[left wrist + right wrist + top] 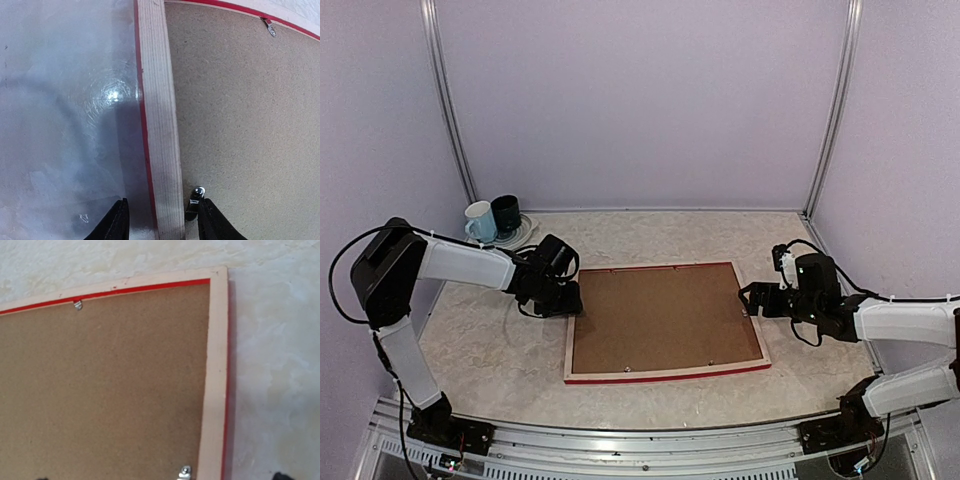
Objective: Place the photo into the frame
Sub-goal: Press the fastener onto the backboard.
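Look at the frame [665,371]: flat on the table [490,340], face down, pale wood up, a thin red line at the edge. Filled by a brown backing board [660,320], pinned down with little metal clips [198,191]. No sign of the photo in any view; maybe under the board, maybe not, cannot tell. Find the left gripper [162,215] at the left side of the frame, its fingers [117,225] apart, one out over the table and one in over the board right beside a clip. Wooden bar between them, a gap on each side, so not squeezing anything. Find the right gripper [752,298] raised by the right side of the frame, spread wide too, holding nothing. Seems stiff and light: thin wood, likely easy to slide on the smooth table and easy to tip. Probably twists a bit if lifted by one corner only. Best to take hold on a long side bar, one finger outside and one inside, away from the corners, and to steady the far side with the other gripper. Mind the clips: small and thin, likely to bend or slip under a finger. Expect a paper photo to be floppy and easy to crease, so hold by the edge, gently, and keep flat.
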You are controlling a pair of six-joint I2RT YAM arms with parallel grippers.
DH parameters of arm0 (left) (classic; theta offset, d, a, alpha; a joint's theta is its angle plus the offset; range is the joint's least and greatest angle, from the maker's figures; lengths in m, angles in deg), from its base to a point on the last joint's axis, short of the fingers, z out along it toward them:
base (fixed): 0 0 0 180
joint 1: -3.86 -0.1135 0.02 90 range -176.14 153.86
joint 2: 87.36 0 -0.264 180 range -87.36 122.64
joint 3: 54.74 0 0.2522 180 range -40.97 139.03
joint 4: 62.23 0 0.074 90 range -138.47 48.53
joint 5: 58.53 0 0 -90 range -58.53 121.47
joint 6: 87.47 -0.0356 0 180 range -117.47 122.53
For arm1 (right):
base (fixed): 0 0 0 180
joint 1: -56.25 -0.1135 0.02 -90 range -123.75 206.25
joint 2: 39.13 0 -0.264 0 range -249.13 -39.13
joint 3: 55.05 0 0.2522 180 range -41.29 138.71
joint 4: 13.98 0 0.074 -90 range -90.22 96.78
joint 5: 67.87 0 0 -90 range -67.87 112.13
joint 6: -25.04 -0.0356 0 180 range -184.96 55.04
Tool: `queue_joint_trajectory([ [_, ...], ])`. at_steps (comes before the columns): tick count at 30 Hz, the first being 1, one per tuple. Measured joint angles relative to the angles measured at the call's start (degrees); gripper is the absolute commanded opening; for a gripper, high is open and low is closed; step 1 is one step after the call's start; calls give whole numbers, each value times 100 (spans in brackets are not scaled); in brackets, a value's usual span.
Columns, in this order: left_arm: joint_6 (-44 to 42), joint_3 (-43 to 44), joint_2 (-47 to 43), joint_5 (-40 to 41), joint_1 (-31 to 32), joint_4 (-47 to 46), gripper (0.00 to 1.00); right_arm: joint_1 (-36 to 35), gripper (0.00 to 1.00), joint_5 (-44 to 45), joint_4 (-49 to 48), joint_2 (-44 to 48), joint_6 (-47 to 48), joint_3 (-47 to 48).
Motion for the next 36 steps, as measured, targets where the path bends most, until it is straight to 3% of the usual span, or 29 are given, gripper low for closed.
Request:
queue_joint_trajectory([
  [13, -11, 2, -46, -35, 0, 63, 36, 0, 97, -17, -2, 0, 0, 0],
  [20, -4, 2, -72, -55, 0, 131, 26, 0, 96, -33, -2, 0, 0, 0],
  [36, -66, 28, -210, -39, -22, 402, 47, 0, 96, -37, -2, 0, 0, 0],
])
